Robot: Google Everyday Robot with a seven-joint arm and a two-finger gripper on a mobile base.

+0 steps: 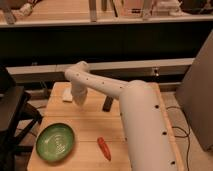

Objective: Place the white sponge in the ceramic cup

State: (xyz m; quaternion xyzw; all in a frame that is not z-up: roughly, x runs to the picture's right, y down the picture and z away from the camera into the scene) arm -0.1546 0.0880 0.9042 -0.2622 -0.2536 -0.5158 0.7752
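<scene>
The white arm (135, 120) reaches up across the wooden table (90, 125), bends at the elbow near the far left edge and turns down. That puts the gripper (79, 100) low over the back left part of the tabletop. It is seen from behind the wrist, so I cannot tell whether it is clenched or released, or whether it holds anything.

Just beside it on the left lies a small pale block, probably the white sponge (67, 94), resting on the wood; I cannot tell whether the gripper touches it. I cannot pick out the ceramic cup from this angle.

A black bar (107, 104) lies to the right of the gripper, partly behind the arm. At the near left corner sits the green plate (47, 150) (only its own glazed face shows, with a paler swirl). A red vegetable (104, 148) lies on the wood to the plate's right, apart from it.
</scene>
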